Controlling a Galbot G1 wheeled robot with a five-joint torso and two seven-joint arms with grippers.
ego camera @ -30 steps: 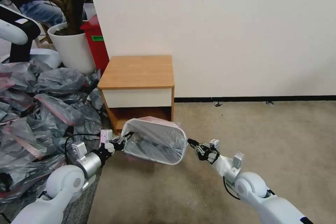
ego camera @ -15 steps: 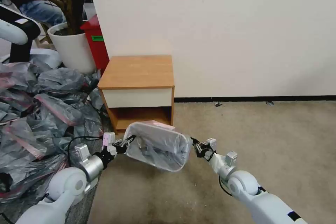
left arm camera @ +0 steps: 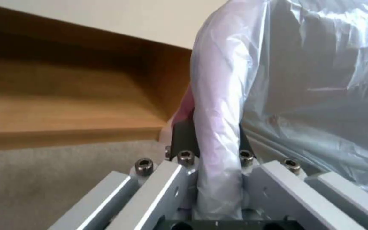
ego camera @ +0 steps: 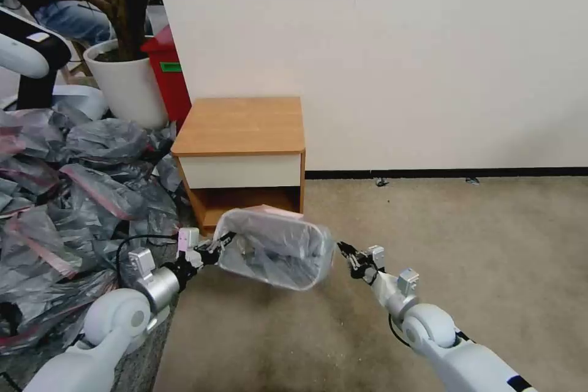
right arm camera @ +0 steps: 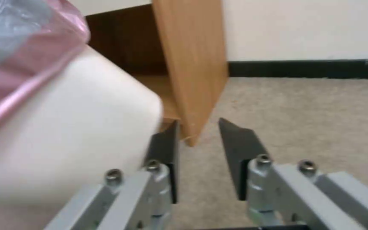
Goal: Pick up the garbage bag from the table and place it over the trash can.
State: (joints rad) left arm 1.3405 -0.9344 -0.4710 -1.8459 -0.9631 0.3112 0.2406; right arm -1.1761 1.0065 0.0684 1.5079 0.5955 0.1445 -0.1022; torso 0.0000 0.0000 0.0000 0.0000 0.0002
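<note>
The cream trash can hangs tilted above the carpet in front of the table, its mouth turned toward me. The grey see-through garbage bag lines it, with the pink band folded over the rim. My left gripper is shut on the can's left rim through the plastic. My right gripper is open just off the can's right side, its fingers beside the can's wall with nothing between them.
A big heap of grey bags covers the floor at the left. Behind it stand a white plant pot and a red box. Bare carpet stretches to the right, up to the wall.
My right gripper has come off the can's right rim and drawn slightly back. The can, held by the left gripper alone, has tipped and shifted a little to the left.
</note>
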